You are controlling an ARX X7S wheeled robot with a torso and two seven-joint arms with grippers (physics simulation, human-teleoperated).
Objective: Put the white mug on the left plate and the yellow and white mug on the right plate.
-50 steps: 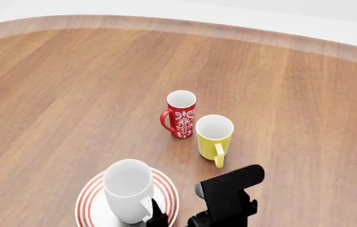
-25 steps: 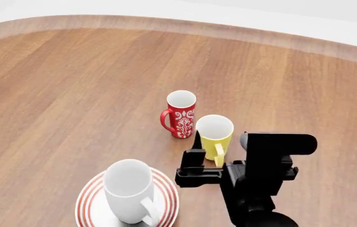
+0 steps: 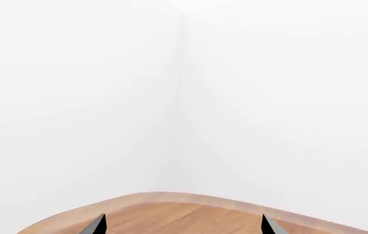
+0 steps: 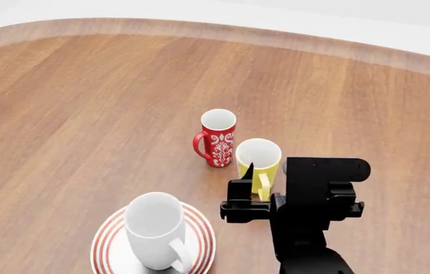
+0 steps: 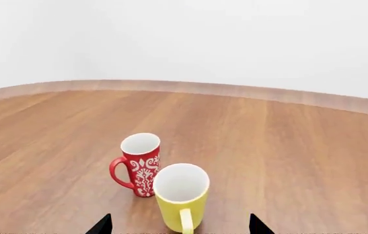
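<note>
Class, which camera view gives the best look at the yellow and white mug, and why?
The right wrist view: the yellow and white mug sits unobstructed, showing rim, white inside and handle. In the head view the right tool overlaps part of the mug. The left wrist view shows only wall and table edge.

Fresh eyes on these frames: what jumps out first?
The black right gripper fills the lower middle of the head view, open and closing in on the yellow and white mug from the near side. That mug stands right beside a patterned red mug at mid-table. Nearer the robot on its left, the white mug already stands on a red-ringed plate.
</note>
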